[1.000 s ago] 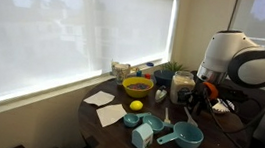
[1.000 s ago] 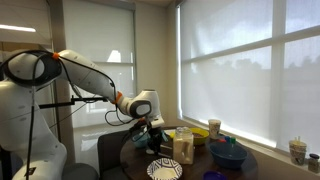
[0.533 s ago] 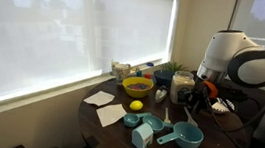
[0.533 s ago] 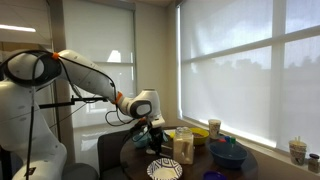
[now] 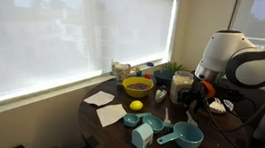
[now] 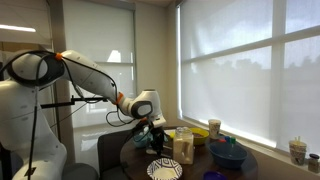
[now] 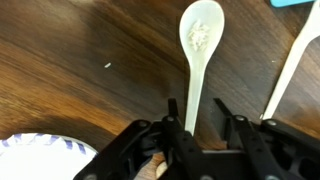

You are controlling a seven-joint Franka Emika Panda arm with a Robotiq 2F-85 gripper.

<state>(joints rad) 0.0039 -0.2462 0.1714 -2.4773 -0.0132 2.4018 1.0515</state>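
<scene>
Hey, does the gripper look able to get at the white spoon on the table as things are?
Probably yes. In the wrist view the handle of the spoon lies between the open jaws of the gripper, with some white grains in the spoon's bowl; the other white utensil lies apart.

White robot arm (image 5: 237, 58), end effector (image 5: 204, 92) low over a dark round table (image 5: 105, 136), yellow bowl (image 5: 137, 86), lemon (image 5: 136, 106), perhaps blue measuring cups (image 5: 184, 137)

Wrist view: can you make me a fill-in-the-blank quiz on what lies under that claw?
The spoon lying on the table is ___ in colour. Its ___ lies between the gripper's fingers. The table is made of dark ___. The patterned plate shows in the view's bottom ___ corner.
Missing words: white; handle; wood; left.
</scene>
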